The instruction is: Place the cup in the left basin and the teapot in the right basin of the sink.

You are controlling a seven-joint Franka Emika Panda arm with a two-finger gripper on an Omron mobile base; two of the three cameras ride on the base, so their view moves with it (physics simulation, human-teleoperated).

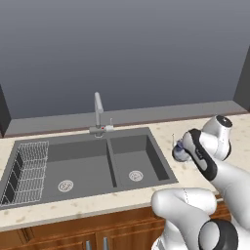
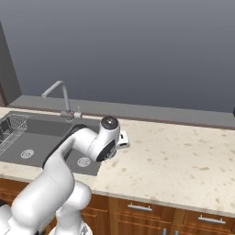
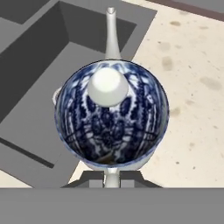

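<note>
Clearly gripper (image 3: 111, 180) clasps teapot (image 3: 111, 120) beside sink (image 1: 146, 141).

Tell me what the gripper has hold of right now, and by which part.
The gripper is shut on the teapot, gripping its thin white handle at the near side, opposite the spout. The pot hangs over the counter edge beside the right basin.

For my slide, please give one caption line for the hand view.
Seen from above, the blue-and-white teapot hangs in the shut gripper over the sink edge.
</note>
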